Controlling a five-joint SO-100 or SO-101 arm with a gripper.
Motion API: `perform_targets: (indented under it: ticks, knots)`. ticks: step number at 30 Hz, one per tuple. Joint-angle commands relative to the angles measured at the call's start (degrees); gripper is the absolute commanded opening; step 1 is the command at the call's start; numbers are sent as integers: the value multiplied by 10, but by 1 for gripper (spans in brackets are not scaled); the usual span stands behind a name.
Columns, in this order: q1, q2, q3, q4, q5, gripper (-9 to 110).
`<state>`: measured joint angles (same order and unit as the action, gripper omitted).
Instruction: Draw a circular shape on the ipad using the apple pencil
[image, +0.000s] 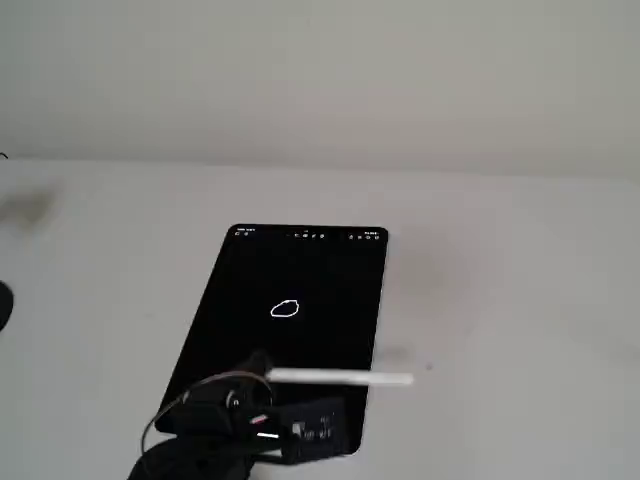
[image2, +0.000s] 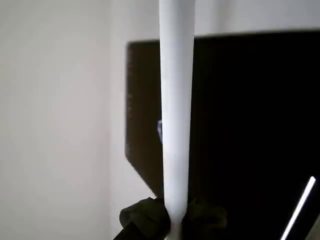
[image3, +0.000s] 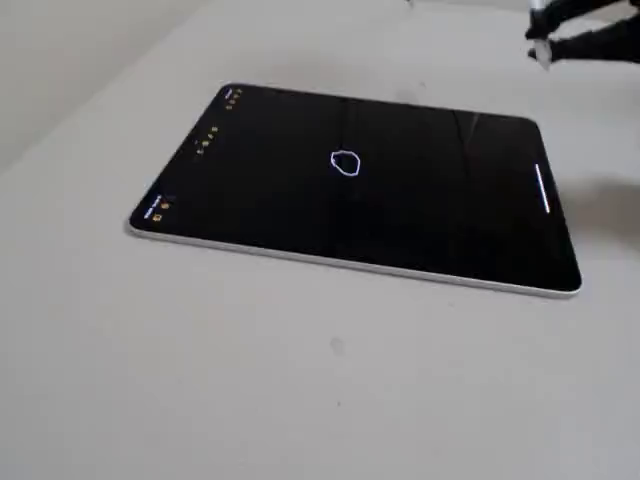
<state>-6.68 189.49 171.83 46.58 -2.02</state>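
Observation:
The ipad (image: 300, 265) lies flat on the pale table, its icon row at the far short side. The circular shape (image: 285, 309), a small lumpy white outline, sits near the middle of the black screen; it also shows in a fixed view (image3: 344, 163). My gripper (image: 260, 381) is shut on the apple pencil (image: 345, 377) over the ipad's near end. The pencil lies about level, pointing right past the ipad's edge. In the wrist view the pencil (image2: 176, 110) runs up from between the dark fingers (image2: 145, 218), above the ipad (image2: 250, 110). The gripper (image3: 548, 40) shows at the top right.
The arm's black body and cables (image: 200, 440) cover the ipad's near left corner. A thin white bar (image3: 543, 188) shows on the screen near the ipad's right short side. A dark object (image: 4, 305) sits at the left edge.

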Motion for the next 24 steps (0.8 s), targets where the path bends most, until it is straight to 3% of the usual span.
perform_targets:
  ticks: [1, 24]
  knots:
    - [-25, 10, 17, 18, 11, 0]
    - [-50, 10, 59, 44, 2, 0]
